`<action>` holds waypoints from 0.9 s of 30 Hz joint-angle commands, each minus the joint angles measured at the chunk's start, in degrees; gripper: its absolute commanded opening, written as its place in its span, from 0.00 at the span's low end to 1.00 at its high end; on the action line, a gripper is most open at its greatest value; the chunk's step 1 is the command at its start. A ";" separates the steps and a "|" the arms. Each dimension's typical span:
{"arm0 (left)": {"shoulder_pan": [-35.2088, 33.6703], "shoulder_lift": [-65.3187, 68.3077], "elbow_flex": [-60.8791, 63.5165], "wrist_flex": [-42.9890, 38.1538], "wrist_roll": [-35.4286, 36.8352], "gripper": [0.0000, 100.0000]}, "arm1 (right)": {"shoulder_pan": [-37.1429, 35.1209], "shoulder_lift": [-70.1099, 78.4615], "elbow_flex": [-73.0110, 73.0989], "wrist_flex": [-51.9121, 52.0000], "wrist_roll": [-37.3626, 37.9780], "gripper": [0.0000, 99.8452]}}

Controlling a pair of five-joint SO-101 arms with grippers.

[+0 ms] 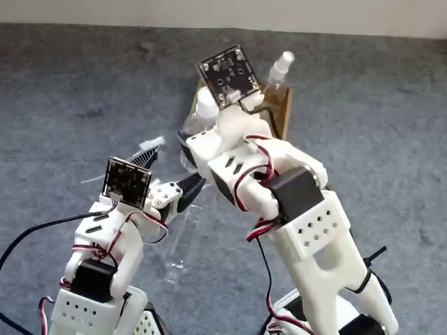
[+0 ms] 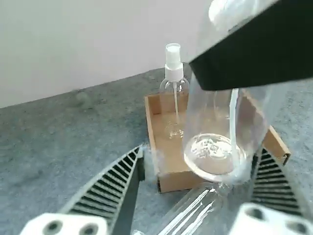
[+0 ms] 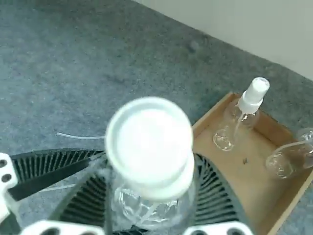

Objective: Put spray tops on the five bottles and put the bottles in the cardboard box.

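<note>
My right gripper (image 3: 146, 200) is shut on a clear bottle (image 3: 146, 147) with a white spray top, held upright above the table. In the high view this bottle (image 1: 202, 115) hangs just in front of the cardboard box (image 1: 283, 112). My left gripper (image 2: 200, 154) is open, and the held bottle's base (image 2: 215, 152) hangs between its fingertips (image 2: 132, 166). A second clear bottle (image 2: 195, 215) lies on the table under the left gripper (image 1: 171, 169). In the box (image 3: 254, 156) one bottle with a spray top (image 3: 242, 117) stands upright, and another bottle (image 3: 288, 159) shows beside it.
The grey carpeted table top (image 1: 77, 91) spreads around the box. A thin loose dip tube (image 3: 78, 136) lies on it near the left arm. The lying bottle (image 1: 180, 241) rests between the two arm bases.
</note>
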 commanded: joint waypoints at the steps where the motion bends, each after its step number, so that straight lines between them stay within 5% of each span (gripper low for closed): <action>1: -1.45 -0.04 -0.04 -0.97 -0.26 0.27 | 3.30 -0.57 -3.30 -1.36 1.41 0.00; 7: -8.92 0.13 -0.48 -1.14 -0.18 0.16 | 13.76 10.24 -3.38 -13.14 1.41 0.00; 14: -11.38 0.22 -0.48 -1.05 0.09 0.11 | 13.85 23.69 -3.47 -27.12 0.97 0.00; 27: -11.12 0.22 -0.13 -1.14 0.00 0.11 | 12.44 36.97 -3.38 -36.62 0.97 0.00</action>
